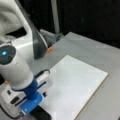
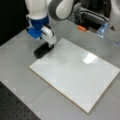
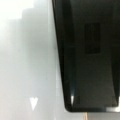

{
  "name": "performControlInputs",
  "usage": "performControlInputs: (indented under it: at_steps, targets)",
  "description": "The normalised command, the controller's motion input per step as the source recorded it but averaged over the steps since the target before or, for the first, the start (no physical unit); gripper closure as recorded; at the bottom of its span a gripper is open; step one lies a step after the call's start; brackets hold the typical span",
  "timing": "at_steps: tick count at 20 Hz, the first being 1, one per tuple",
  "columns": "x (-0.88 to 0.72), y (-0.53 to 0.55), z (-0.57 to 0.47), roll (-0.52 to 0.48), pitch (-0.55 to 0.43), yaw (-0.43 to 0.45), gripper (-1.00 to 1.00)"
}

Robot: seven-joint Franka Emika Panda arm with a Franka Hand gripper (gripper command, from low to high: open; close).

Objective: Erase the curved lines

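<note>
The white rectangular board [image 2: 75, 75] lies flat on the grey table; in both front views its surface looks plain white [image 1: 75, 85]. No curve lines show on it in any view. My gripper [image 2: 49, 44] hangs over the board's corner at a front view's upper left, open above a black eraser block [image 2: 43, 50] that rests on the board edge there. That eraser [image 1: 41, 113] sits under the blue and white hand [image 1: 32, 97] at a front view's bottom left. In the wrist view the eraser [image 3: 87, 57] fills the right side, with white board [image 3: 25, 62] to its left.
A small orange object [image 2: 81, 28] lies on the table beyond the board, near the arm's base [image 1: 49, 49]. A bright glare spot [image 2: 89, 58] sits on the board. A black perforated surface [image 2: 15, 110] borders the table at a front view's bottom left.
</note>
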Motion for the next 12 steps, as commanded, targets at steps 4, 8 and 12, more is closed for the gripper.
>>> performControlInputs:
  at_steps: [4, 8, 12]
  targets:
    - [-0.14, 0.26, 0.11, -0.195, 0.057, 0.031, -1.0]
    - [-0.12, 0.32, -0.03, -0.176, 0.026, 0.021, -1.0]
    - [-0.17, 0.56, 0.0, -0.124, -0.062, 0.04, -1.0]
